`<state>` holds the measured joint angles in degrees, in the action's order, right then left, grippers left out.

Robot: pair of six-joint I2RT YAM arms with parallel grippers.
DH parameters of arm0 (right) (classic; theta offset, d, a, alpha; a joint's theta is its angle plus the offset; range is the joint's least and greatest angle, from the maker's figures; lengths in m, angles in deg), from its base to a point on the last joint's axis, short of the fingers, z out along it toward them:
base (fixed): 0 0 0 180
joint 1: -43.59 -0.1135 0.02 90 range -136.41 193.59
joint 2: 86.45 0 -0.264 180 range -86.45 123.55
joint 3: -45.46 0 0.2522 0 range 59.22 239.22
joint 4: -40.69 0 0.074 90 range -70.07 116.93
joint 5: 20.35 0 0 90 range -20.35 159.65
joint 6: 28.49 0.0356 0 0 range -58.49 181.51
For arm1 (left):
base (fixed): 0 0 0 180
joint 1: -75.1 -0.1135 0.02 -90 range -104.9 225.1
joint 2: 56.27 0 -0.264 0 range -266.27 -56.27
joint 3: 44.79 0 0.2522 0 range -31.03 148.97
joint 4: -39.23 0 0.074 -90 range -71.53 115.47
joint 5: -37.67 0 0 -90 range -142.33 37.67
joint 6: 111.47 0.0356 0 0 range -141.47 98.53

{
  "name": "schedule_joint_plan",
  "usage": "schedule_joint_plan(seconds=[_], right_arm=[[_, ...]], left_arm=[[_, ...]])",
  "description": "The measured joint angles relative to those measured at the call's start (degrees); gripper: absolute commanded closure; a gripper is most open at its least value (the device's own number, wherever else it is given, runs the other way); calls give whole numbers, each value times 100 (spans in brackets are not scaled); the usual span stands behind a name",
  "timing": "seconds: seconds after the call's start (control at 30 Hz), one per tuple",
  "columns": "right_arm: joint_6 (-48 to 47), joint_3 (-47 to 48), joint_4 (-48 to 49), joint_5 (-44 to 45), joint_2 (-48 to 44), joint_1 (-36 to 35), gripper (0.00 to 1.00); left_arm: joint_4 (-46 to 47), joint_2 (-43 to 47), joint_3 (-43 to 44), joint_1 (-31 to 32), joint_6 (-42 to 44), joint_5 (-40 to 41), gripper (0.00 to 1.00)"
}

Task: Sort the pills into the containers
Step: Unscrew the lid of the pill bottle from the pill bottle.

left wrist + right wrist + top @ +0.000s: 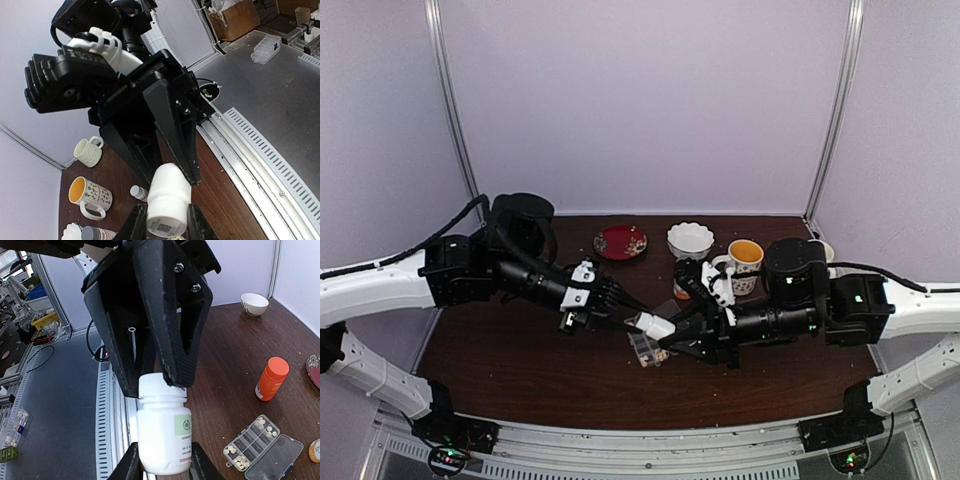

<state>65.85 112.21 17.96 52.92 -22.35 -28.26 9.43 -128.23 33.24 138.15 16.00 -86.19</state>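
Both jaws clench one white bottle [162, 440] over the bench's middle. The left gripper [166, 222] takes one end and the right gripper [164, 462] the other, with the arms reaching inward, nose to nose. The bench [520, 370] is dark wood and the walls [640, 100] pale lilac. One open pill box [262, 445] lies near the middle, pills [242, 460] in several cells. Toward the far edge are one red plate [620, 242], two bowls [690, 240] and two mugs [90, 195].
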Motion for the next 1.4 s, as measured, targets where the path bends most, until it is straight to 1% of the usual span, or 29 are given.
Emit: schedule_joint_plan(seconds=[0.07,0.17,0.3,0.37,0.43,0.5,0.6,0.63,0.7,0.73,0.77,0.8,0.83,0.87,0.9,0.93,0.97,1.1,1.2,1.33,1.4], right_arm=[[-7,11,-55,2,2,17,96],[-57,90,-234,37,44,33,98],[-254,291,-595,293,125,57,99],[-387,334,-697,487,129,61,100],[-535,343,-741,717,118,59,100],[-691,343,-743,970,90,59,100],[-870,328,-627,1364,-35,61,100],[-907,319,-566,1482,-101,61,100],[-962,284,-387,1690,-251,61,100],[-1001,267,-304,1777,-326,61,100],[-1021,256,-254,1832,-378,59,100],[-1038,247,-232,1864,-404,59,100],[-1047,236,-214,1902,-420,59,100],[-1051,223,-192,1917,-420,55,100],[-1058,212,-190,1917,-417,50,100],[-1058,199,-192,1915,-415,46,100],[-1058,184,-192,1915,-415,46,100],[-1047,122,-195,1880,-415,24,100],[-1027,72,-197,1823,-415,22,100],[-988,-48,-195,1762,-518,22,100],[-946,-90,-192,1670,-599,22,100]], left_arm=[[-50,-50,46,0,-129,28,85],[-153,-136,129,-4,-459,85,87],[-398,-317,376,-22,-1202,286,88],[-544,-446,557,-35,-1725,413,89],[-619,-538,684,-37,-2236,555,92],[-774,-658,905,-37,-2898,765,93],[-1246,-944,1574,-44,-3967,1056,93],[-1377,-1062,1856,-72,-4413,1088,91],[-1432,-1191,2190,-116,-5141,1078,84],[-1405,-1228,2284,-127,-5488,1075,78],[-1381,-1257,2363,-133,-5864,1078,74],[-1357,-1270,2391,-136,-6120,1080,66],[-1351,-1283,2413,-140,-6404,1086,56],[-1327,-1300,2417,-144,-6688,1095,41],[-1283,-1318,2417,-146,-6885,1110,23],[-1220,-1335,2415,-151,-7003,1126,7],[-1172,-1346,2411,-155,-7108,1132,3],[-791,-1259,2229,-162,-7309,1228,3],[-651,-1134,2124,-162,-7254,1292,2],[-444,-868,1996,-162,-6891,1333,3],[-188,-601,1709,-162,-6478,1285,3]])
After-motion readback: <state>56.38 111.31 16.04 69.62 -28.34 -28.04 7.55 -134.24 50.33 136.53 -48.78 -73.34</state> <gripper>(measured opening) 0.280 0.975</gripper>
